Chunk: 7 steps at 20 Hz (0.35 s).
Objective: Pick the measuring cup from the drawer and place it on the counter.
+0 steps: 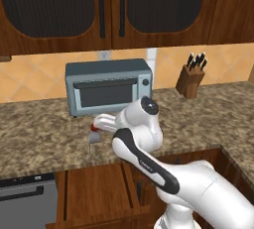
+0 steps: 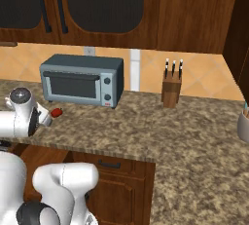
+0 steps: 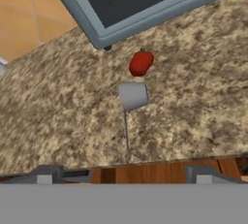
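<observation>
The measuring cup (image 3: 132,95) is a small grey scoop lying on the speckled granite counter (image 3: 193,97), its thin handle pointing back toward the front edge. From the left base camera the cup (image 1: 93,137) sits just in front of the toaster oven. My gripper (image 3: 123,177) hovers above the counter's front edge, open and empty, with the cup lying apart from both fingertips (image 3: 46,174). Below the edge, the brown wooden drawer (image 1: 96,188) stands pulled out, its flat bottom bare.
A small red lump (image 3: 141,62) rests just beyond the cup, close to the blue-grey toaster oven (image 1: 109,86). A knife block (image 1: 190,82) stands at the back right. A grey appliance front (image 1: 25,198) sits left of the drawer. A pale container (image 2: 243,124) is at the far right.
</observation>
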Motion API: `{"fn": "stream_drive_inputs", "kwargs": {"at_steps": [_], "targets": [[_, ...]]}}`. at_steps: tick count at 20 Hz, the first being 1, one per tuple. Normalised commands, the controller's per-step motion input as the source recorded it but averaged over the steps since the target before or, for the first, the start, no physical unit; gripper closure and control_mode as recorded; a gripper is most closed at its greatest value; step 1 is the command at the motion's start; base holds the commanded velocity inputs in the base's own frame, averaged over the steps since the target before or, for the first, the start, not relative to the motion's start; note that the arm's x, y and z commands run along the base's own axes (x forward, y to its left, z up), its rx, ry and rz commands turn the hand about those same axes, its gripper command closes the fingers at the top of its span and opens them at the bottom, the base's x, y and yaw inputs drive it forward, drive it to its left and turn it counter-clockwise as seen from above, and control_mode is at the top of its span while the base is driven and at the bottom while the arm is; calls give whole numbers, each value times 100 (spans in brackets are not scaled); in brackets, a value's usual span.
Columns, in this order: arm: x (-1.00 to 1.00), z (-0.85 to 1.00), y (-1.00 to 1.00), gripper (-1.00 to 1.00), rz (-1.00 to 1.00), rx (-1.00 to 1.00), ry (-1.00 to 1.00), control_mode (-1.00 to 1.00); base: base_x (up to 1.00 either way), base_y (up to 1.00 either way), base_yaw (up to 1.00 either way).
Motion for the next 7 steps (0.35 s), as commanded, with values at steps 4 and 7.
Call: {"fn": "stream_drive_inputs", "kwargs": {"at_steps": [4, 7], "targets": [[0, 0, -19, -100, 0, 8, 0, -100, 0, 0, 0], [0, 0, -13, -100, 0, 4, 0, -100, 0, 0, 0]]}}
